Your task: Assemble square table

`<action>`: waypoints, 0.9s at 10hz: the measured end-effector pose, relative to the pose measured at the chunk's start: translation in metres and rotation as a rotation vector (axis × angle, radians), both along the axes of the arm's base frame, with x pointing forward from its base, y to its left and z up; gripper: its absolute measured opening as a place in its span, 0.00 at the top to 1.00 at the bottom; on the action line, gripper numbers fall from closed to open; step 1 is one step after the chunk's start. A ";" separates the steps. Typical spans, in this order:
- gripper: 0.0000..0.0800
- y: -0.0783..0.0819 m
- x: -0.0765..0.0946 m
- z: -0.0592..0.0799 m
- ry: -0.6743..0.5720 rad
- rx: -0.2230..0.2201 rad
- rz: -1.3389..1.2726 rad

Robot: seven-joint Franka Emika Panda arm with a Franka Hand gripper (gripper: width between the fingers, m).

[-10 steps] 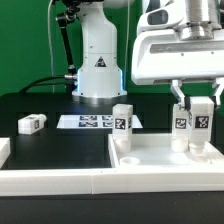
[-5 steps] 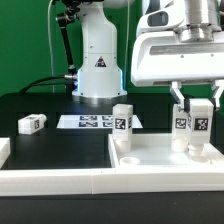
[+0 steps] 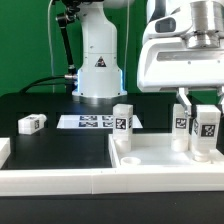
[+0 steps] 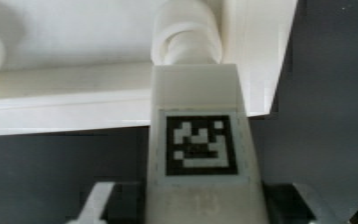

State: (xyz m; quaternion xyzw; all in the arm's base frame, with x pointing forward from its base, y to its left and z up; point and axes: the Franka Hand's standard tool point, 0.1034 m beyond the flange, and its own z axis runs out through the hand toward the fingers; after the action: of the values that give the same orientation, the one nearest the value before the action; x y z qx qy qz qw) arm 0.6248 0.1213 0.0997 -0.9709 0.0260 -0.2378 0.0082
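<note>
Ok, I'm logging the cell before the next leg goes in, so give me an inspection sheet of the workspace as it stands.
Surface: black table, edged by white rail walls; marker board lying flat on it.
Job's things: square tabletop at the exterior view's right, with an upright leg and a second upright leg standing at it; loose leg lying on the table.
Clutter: nothing seen.
Grippers: gripper shut on the held leg, which is upright over the tabletop; whether it is seated cannot be told.
Cables: black cable beside the robot base.
Surroundings: green backdrop.
</note>
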 end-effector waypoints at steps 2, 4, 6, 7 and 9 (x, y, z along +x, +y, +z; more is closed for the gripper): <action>0.64 -0.001 0.000 -0.004 -0.032 -0.005 0.003; 0.64 0.000 -0.001 -0.009 -0.034 -0.009 0.005; 0.64 0.000 -0.001 -0.012 -0.058 -0.014 0.009; 0.64 -0.001 -0.002 -0.013 -0.073 -0.016 0.010; 0.64 -0.003 -0.007 -0.017 -0.077 -0.020 0.011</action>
State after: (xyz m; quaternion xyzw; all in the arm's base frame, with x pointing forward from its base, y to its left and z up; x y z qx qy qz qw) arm 0.6181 0.1184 0.0824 -0.9612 0.0177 -0.2752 0.0006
